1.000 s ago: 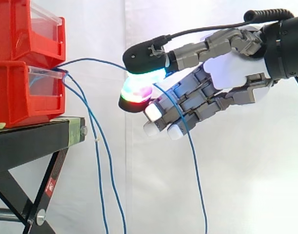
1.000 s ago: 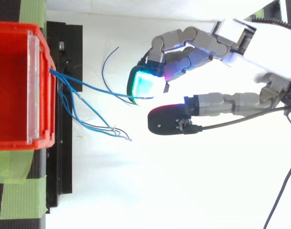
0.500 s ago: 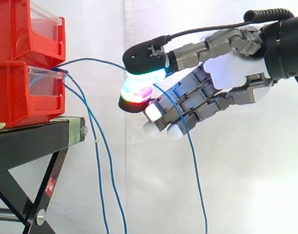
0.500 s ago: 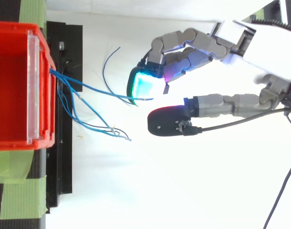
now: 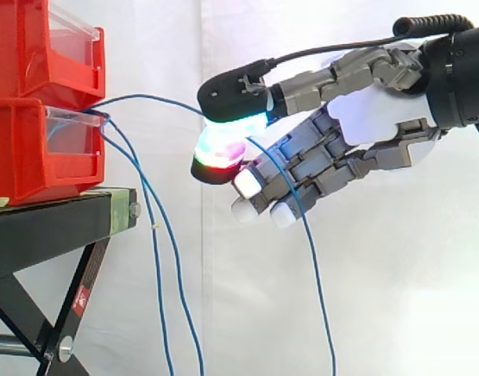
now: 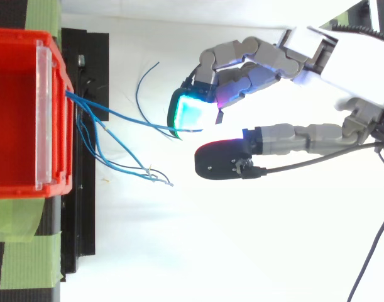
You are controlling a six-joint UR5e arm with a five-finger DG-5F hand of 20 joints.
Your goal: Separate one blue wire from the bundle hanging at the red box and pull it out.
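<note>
Hand (image 5: 364, 117) comes in from the right, partly closed. Two glowing fingertips (image 5: 217, 149), green and red, stand apart at one blue wire (image 5: 145, 99); the other fingers are loosely bent below, with white pads. This wire is thin and smooth. It arcs from the front of the lower red bin (image 5: 35, 149) across to the fingertips, then drops over the grey jointed fingers and hangs down. From above, its run ends at the cyan-lit pad (image 6: 190, 113).

The rest of the bundle (image 5: 157, 235) hangs slack beside the black stand (image 5: 51, 227), loose ends splayed. The bins are glossy moulded plastic with clear front panels. The stand is matte black metal with green tape (image 6: 28, 258) at its edge.
</note>
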